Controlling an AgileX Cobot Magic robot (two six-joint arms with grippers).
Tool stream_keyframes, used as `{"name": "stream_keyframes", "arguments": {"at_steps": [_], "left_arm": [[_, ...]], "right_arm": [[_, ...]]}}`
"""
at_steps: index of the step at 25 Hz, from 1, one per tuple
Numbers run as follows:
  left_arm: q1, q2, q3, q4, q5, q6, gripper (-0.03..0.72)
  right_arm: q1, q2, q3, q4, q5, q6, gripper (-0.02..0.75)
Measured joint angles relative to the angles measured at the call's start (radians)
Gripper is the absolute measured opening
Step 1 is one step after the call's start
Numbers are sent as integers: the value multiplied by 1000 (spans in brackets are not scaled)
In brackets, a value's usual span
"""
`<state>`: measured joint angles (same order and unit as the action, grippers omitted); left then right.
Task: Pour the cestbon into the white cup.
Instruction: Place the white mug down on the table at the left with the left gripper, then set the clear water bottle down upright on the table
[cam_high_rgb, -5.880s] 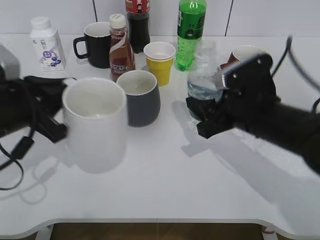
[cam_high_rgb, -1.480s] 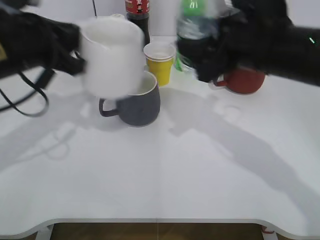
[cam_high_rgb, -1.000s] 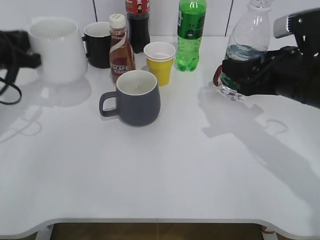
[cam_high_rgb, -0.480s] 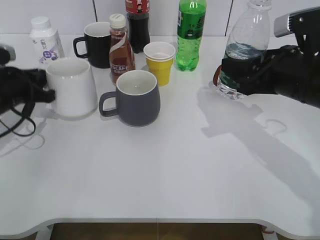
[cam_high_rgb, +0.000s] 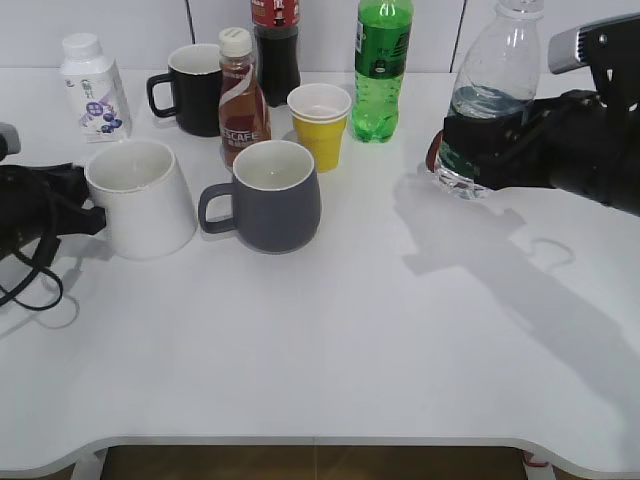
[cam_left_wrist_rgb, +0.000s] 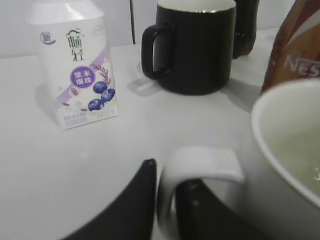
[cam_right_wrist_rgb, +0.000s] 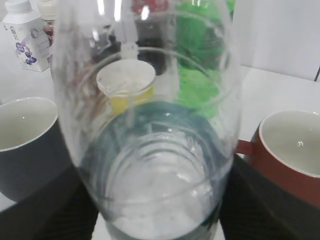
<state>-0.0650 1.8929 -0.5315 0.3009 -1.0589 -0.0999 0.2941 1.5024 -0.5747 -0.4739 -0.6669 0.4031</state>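
Right gripper (cam_high_rgb: 470, 150) is clamped round the lower body of the cestbon (cam_high_rgb: 487, 92), held upright off the table (cam_high_rgb: 330, 340) at far right; some water in its lower part. Left gripper (cam_high_rgb: 85, 205) has fingers (cam_left_wrist_rgb: 131, 205) either side of the handle of the white cup (cam_high_rgb: 140, 200), which sits on the table at left, tilted a bit; can't tell how tight the grip is. Dark grey mug (cam_high_rgb: 272, 195) just right of it, yellow cup (cam_high_rgb: 320, 122) further back, red mug (cam_right_wrist_rgb: 287, 150) beside the bottle; all three look empty.

grey mug (cam_high_rgb: 274, 197), yellow cup (cam_high_rgb: 319, 124), milk carton (cam_high_rgb: 92, 87)
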Motion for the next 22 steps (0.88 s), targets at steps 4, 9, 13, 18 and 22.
{"name": "stream_keyframes", "arguments": {"at_steps": [4,9,13,18,22], "left_arm": [[0,-1,32,0,-67,-11,207],[0,-10,51,-4,-86,-13,267],[0,-46,75,-6,-84,29,271],[0,-94,106,-6,-61,46,273],[0,-113,146,-7,-56,50,273]], "right_arm": [[0,0,0,0,-1,1,469],[0,0,0,0,-1,1,469],[0,7,0,0,-5,0,469],[0,108,0,0,-17,-23,469],[0,207,0,0,-84,-56,469]]}}
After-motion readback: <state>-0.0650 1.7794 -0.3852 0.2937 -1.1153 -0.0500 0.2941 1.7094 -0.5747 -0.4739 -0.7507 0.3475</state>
